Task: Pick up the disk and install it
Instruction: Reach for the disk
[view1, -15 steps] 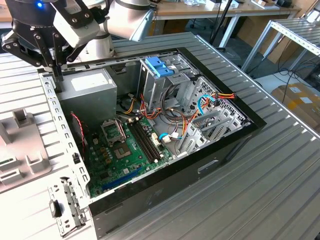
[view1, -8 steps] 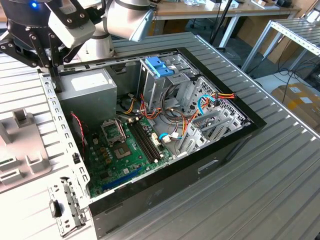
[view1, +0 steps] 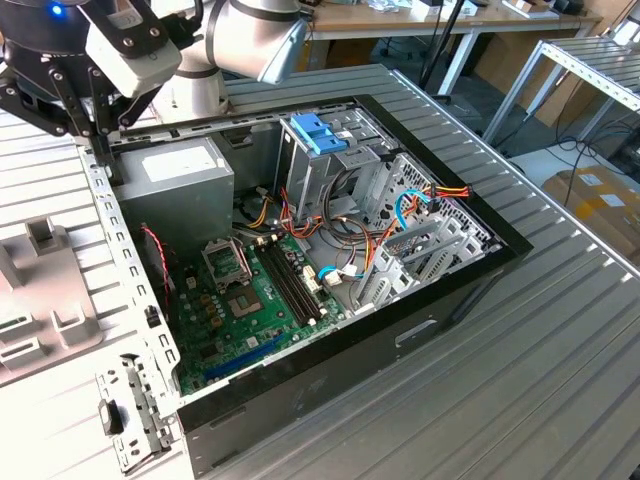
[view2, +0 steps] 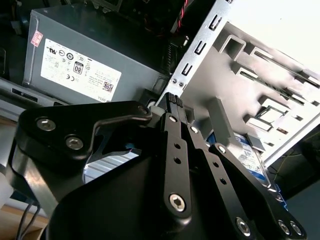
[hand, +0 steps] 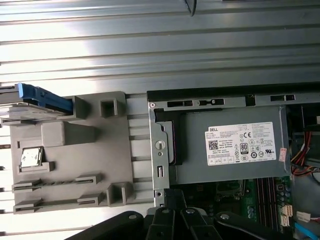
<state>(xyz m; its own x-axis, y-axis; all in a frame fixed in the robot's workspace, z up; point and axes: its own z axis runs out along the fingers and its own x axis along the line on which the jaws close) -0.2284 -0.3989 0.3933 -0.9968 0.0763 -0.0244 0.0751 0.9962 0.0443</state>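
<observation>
The open computer case (view1: 440, 300) lies on the ribbed metal table (view1: 560, 390). Inside it are the grey power-supply box (view1: 185, 175) at the far left corner, the motherboard (view1: 250, 300) nearer, and the cage with blue clips (view1: 318, 135) farther right above a tangle of cables (view1: 400, 215). On the exterior view's left of the case sits a grey moulded tray (view1: 40, 290).

The gripper (view2: 173, 100) hangs over the case's perforated rear wall, just beside the power-supply box. Its pads are pressed together with nothing between them.

The disk (hand: 44, 99) rests at the tray's end farthest from the case, well apart from the gripper. The tray's raised blocks and the case wall lie between them. Its blue side rail runs along the long axis, pointing roughly toward the case wall. In the second wrist view part of its label face shows past the gripper's black linkage. Whether the disk lies quite flat I cannot tell. A small square chip (hand: 30, 156) sits in another tray pocket.
</observation>
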